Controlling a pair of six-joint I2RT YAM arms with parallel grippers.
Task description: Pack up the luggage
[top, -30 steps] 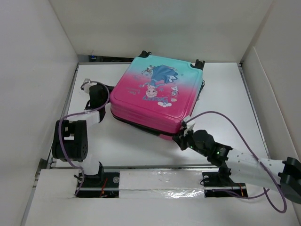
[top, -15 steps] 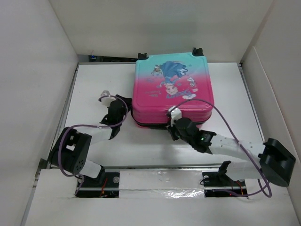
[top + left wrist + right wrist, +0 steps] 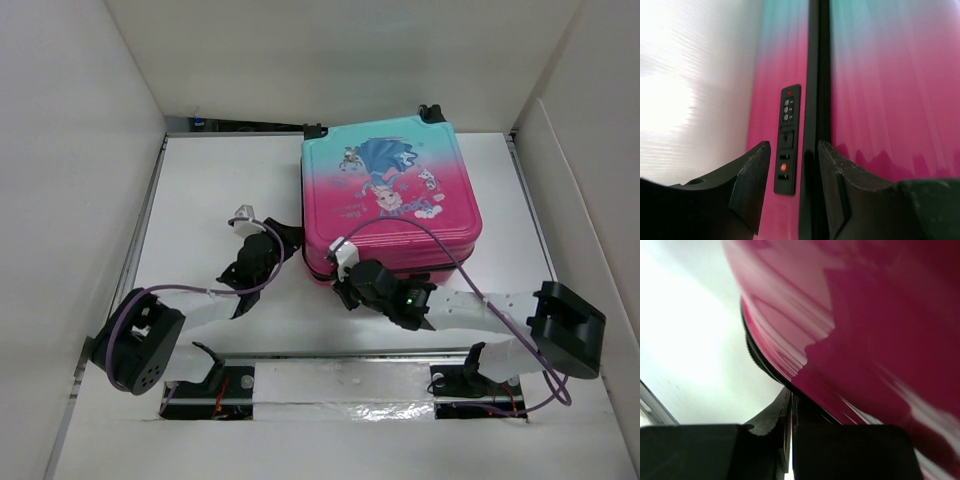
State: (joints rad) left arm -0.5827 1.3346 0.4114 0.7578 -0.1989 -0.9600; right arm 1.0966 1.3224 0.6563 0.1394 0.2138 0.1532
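The luggage (image 3: 390,200) lies flat and closed on the white table, pink-to-teal shell up, wheels at the far edge. My left gripper (image 3: 287,240) is at its left side. In the left wrist view that gripper (image 3: 792,150) stands partly open, its fingers (image 3: 755,175) on either side of the black lock panel (image 3: 788,135) and the zipper seam of the luggage (image 3: 880,75). My right gripper (image 3: 342,288) is at the near left corner. The right wrist view shows it (image 3: 791,405) shut, its tips against the black seam (image 3: 752,350) under the pink shell (image 3: 865,315).
White walls box in the table (image 3: 210,190) on the left, back and right. A raised white ledge (image 3: 340,385) with the arm bases runs along the near edge. The right arm's purple cable (image 3: 440,240) loops over the suitcase's near part.
The suitcase has swung round and slid to the right. My left gripper followed its left side inward. My right gripper travelled left along the near edge to the corner.
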